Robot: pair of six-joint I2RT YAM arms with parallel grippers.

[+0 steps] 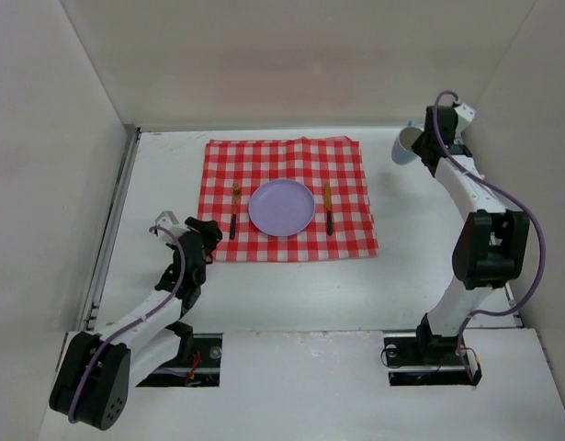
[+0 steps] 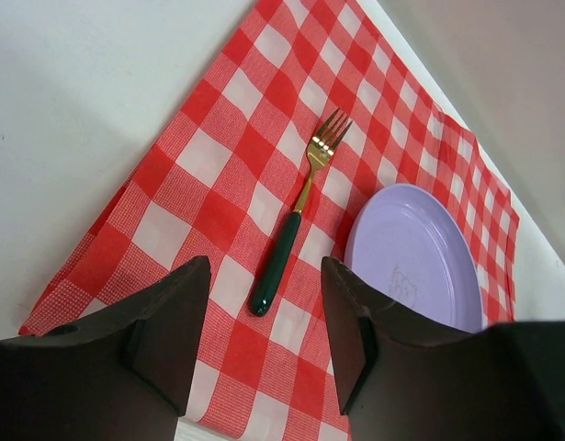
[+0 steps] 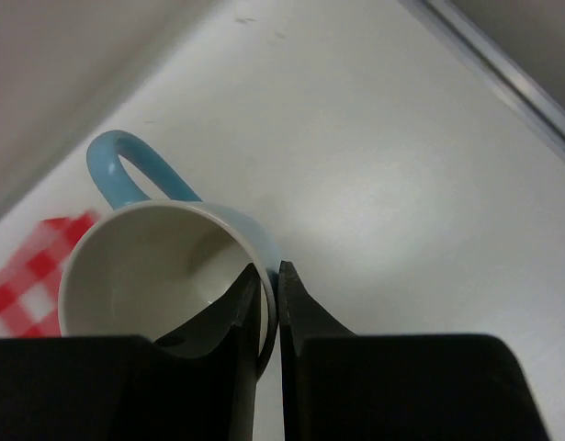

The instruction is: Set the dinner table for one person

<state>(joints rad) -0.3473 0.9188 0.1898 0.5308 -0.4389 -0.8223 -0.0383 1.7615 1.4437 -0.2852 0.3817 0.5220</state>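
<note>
Pinching the blue mug [image 3: 153, 276] by its rim, the right gripper [image 3: 271, 277] is held at the far right of the dinner table [image 1: 291, 303], just off the checked cloth [image 1: 264, 158], whose plate [image 1: 280, 208] lies leftward. The left gripper [image 2: 265, 268], parted and empty, is parked well apart.

Site type: robotics lab test cell, not a home. Evidence: matte white bench [image 1: 264, 303] w/ metal edge rail [image 1: 112, 230], boxed in by plain white panels [image 1: 52, 138] on 3 sides. Left arm [image 1: 149, 308] and right arm [image 1: 466, 193] are bolted at near edge, bases sunk in cut-outs [image 1: 204, 354]. Checked cloth [image 1: 291, 156] lies flat on bench.
</note>
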